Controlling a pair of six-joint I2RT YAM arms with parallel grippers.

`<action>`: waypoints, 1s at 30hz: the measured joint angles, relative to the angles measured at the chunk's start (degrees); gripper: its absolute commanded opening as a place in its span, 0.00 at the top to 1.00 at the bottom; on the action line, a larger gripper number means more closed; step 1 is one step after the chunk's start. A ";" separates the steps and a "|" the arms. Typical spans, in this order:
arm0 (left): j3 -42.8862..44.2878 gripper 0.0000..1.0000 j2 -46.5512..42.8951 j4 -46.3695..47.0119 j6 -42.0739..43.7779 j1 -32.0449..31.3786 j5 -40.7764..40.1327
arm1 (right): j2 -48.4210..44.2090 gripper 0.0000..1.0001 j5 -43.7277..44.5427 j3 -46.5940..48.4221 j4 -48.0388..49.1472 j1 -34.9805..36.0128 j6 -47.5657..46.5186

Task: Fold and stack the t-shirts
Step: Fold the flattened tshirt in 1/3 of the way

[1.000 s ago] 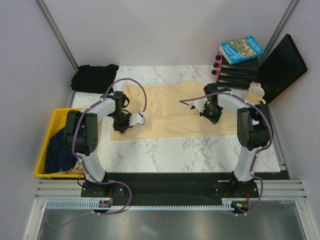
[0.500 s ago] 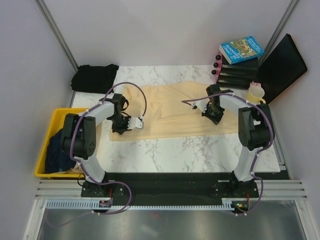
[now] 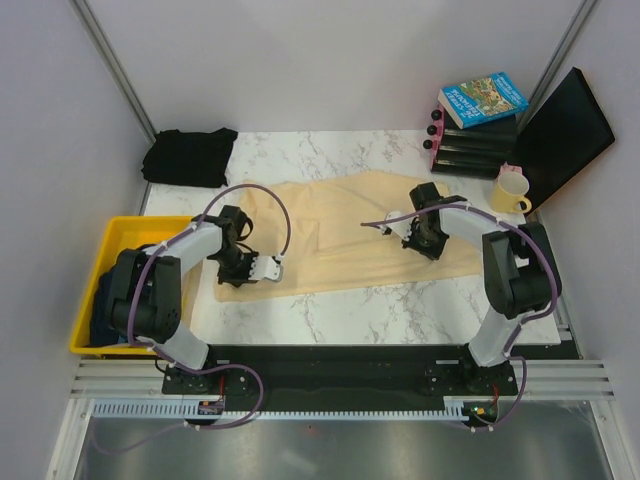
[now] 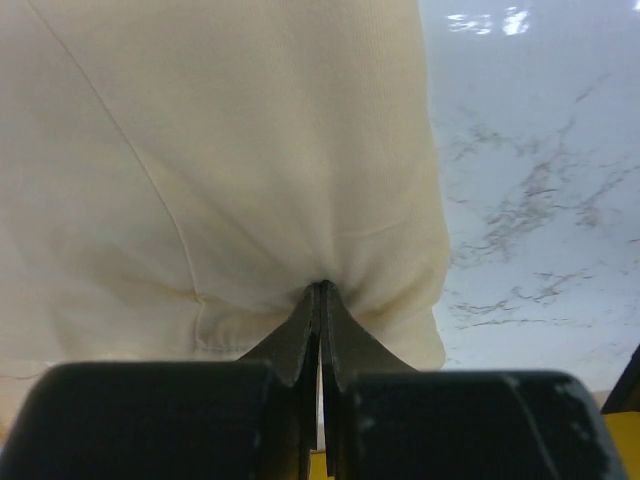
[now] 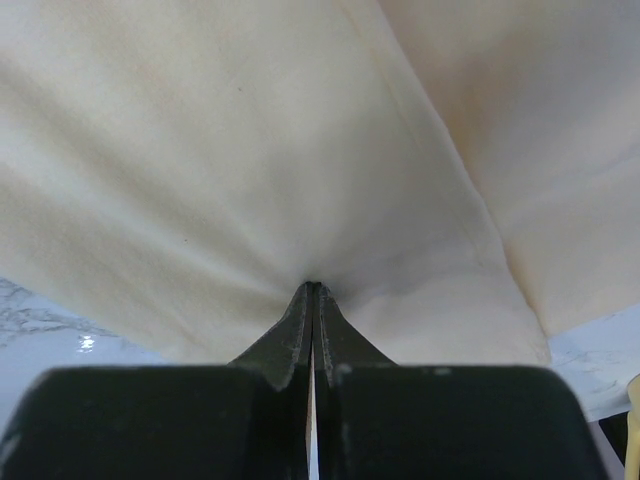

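The pale cream-yellow t-shirt (image 3: 345, 235) lies spread across the middle of the marble table (image 3: 400, 310). My left gripper (image 3: 238, 272) is shut on its near left corner. In the left wrist view the cream cloth (image 4: 250, 150) puckers where the closed left gripper (image 4: 320, 287) pinches it. My right gripper (image 3: 425, 245) is shut on the shirt's right part, and the cream cloth (image 5: 250, 150) bunches at the closed right gripper (image 5: 312, 286). A black t-shirt (image 3: 190, 155) lies crumpled at the back left corner. A dark navy t-shirt (image 3: 108, 300) sits in the yellow bin.
The yellow bin (image 3: 120, 225) stands off the table's left edge. At the back right are a yellow mug (image 3: 510, 190), black boxes (image 3: 470, 150) with a book (image 3: 483, 100) on top, and a leaning black panel (image 3: 560, 135). Bare marble (image 4: 540, 150) shows left of the left gripper.
Both grippers have moved toward the near edge, dragging the cream t-shirt with them. Its near hem now lies closer to the arm bases and its outline is more skewed.
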 measured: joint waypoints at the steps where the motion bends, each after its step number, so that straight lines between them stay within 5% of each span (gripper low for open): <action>1: -0.83 0.98 -0.79 -0.15 0.13 -0.22 0.02 | -0.81 1.00 0.04 -0.96 0.04 0.35 -0.09; 20: -10.62 0.98 -10.27 -5.40 0.22 -4.42 1.05 | -14.93 1.00 -0.35 -16.92 -1.99 5.70 1.01; 22: -11.50 0.88 -11.10 -6.62 0.22 -4.72 1.64 | -15.39 0.95 -0.39 -17.35 -2.58 6.12 1.33; 23: -11.65 0.73 -11.21 -7.17 0.22 -4.76 1.84 | -15.50 0.87 -0.44 -17.42 -2.89 6.25 1.40; 24: -11.67 0.60 -11.23 -7.82 0.11 -4.79 2.08 | -15.52 0.67 -0.55 -17.40 -3.41 6.40 1.55; 25: -11.58 0.40 -11.21 -8.28 -0.02 -4.76 2.21 | -15.50 0.61 -0.76 -17.25 -4.07 6.47 1.75; 27: -10.47 0.27 -11.19 -10.93 -1.01 -4.66 2.56 | -15.41 0.43 -1.44 -16.70 -6.03 6.47 1.88; 30: -3.80 0.02 -10.88 -16.87 -2.45 -3.91 3.37 | -15.52 0.34 -3.04 -13.77 -12.41 6.47 1.75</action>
